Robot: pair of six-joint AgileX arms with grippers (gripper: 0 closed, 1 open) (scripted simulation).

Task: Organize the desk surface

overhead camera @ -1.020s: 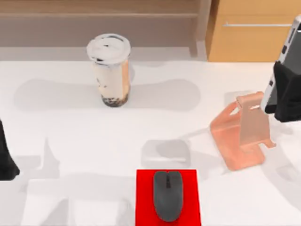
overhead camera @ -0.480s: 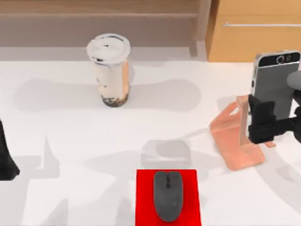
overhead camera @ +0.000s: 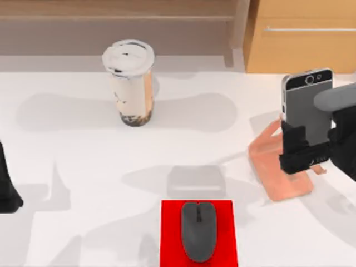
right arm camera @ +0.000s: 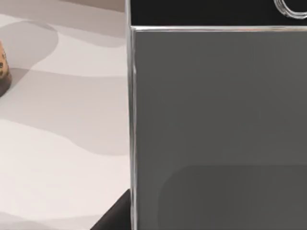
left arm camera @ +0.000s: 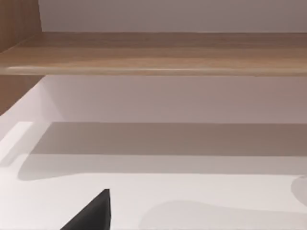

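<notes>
Nearest me, the mouse (overhead camera: pixel 198 231) already sits on the red mat (overhead camera: pixel 169 233) at the front edge of the surface (overhead camera: pixel 83 167), so that part looks done. Farther right, my right gripper (overhead camera: pixel 303 150), jaws clamped on the phone (overhead camera: pixel 306 103), holds it upright just above the pink stand (overhead camera: pixel 278 167); seating it is left, and I judge the cup (overhead camera: pixel 130 80) at the back may need tidying. My left gripper (overhead camera: pixel 6 189) is parked at the left edge, cut off, so I cannot tell how its jaws stand.

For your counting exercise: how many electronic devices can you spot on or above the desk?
2: a phone held upright by the right gripper over the pink stand; a mouse on the red mat.
</notes>
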